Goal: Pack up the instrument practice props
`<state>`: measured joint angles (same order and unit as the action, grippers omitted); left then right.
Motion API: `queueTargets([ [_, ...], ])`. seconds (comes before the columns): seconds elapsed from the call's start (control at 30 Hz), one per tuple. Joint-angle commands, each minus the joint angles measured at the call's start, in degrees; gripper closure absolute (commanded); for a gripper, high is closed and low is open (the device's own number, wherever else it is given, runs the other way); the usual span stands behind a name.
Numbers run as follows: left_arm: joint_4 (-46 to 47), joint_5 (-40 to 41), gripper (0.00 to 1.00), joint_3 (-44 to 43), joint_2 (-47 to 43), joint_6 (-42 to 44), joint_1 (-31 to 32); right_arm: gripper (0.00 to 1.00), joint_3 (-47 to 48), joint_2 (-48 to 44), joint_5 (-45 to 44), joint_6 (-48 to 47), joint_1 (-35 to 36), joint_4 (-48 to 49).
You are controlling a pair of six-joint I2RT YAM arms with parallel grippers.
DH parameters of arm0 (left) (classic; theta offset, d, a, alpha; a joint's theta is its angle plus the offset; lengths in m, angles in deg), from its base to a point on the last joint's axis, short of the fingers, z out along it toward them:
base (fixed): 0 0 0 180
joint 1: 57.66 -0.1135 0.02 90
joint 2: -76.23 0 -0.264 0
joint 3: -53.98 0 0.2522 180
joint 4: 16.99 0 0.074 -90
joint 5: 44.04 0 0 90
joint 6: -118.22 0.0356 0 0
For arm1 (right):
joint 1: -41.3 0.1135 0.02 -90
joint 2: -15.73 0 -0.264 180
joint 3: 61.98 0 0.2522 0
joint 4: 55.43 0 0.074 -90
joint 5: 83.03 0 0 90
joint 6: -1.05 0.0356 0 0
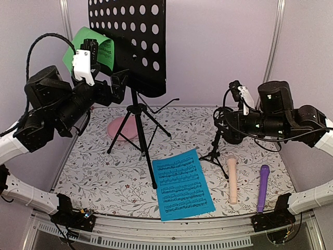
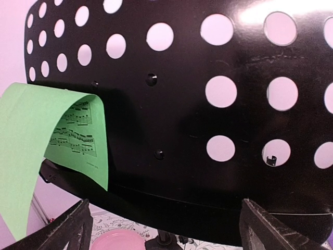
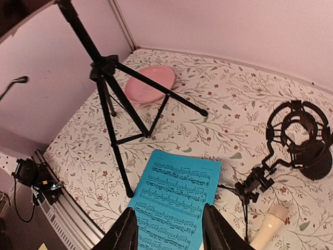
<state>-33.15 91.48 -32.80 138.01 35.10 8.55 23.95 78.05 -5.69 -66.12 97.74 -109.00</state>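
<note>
Up at the left end of the music stand, your left pincer is raised with its fingers spread wide and nothing between them. It faces the perforated black panel and the ledge along the panel's bottom. The green sheet sits at that left end, curled over, with the print you can see facing away from the panel. Its lower corner hangs down just beside your left finger; you cannot tell from these views whether they touch. The stand is upright on its tripod legs toward the back of the floral table, and a pink plate lies on the cloth just behind the legs.

Your right pincer hangs above the right half of the table with its fingers apart and empty, looking down at the blue sheet. That sheet lies flat on the cloth, printed side up, just right of the stand's nearest leg. To its right, the beige microphone lies on the table, and the purple microphone lies near it, farther right, the two apart and roughly parallel. A small black mic stand with a ring-shaped cradle is upright behind the beige microphone, below your right arm.
</note>
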Motion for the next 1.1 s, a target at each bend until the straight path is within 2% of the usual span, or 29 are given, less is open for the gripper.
queueTargets([
  [0.0,-0.37,2.91,0.01,-1.74,-2.29,0.02,-2.38,0.56,-0.84,-2.37,7.14,-9.43,0.01,9.75],
  [0.17,-10.32,2.49,0.01,-8.6,-2.01,-10.03,-6.35,0.56,-1.14,-2.3,6.84,-11.26,0.03,13.11],
  [0.33,-7.45,-4.79,0.01,-7.35,-5.03,-17.14,-7.69,0.56,-2.33,-0.91,7.37,-11.74,0.01,15.78],
  [0.53,-11.79,-5.84,0.01,-8.81,-8.49,-26.86,-11.19,0.56,-2.37,-0.12,7.53,-10.88,0.03,17.3],
  [0.63,-18.23,-7.53,0.01,-12.72,-7.18,-29.56,-14.98,0.56,-4.21,-1.02,8.68,-10.29,0.0,17.79],
  [0.7,-25.94,-9.41,0.01,-17.19,-3.71,-32.02,-18.35,0.56,-5.17,-2.25,11.86,-10.64,0.03,18.61],
  [0.8,-36.52,-14.79,0.01,-23.74,0.9,-36.85,-26.24,0.56,-6.92,-4.5,17.75,-12.42,0.02,20.46],
  [0.9,-40.72,-24.69,0.02,-26.95,2.56,-40.34,-37.38,0.56,-8.65,-6.72,22.24,-13.7,0.04,21.99],
  [0.97,-42.07,-33.32,0.03,-27.99,3.57,-42.36,-45.51,0.56,-9.4,-7.96,24.92,-14.08,0.01,22.9],
  [1.07,-46.25,-51.79,0.04,-29.3,6.28,-45.86,-59.77,0.55,-10.54,-9.54,26.99,-14.04,0.0,23.91],
])
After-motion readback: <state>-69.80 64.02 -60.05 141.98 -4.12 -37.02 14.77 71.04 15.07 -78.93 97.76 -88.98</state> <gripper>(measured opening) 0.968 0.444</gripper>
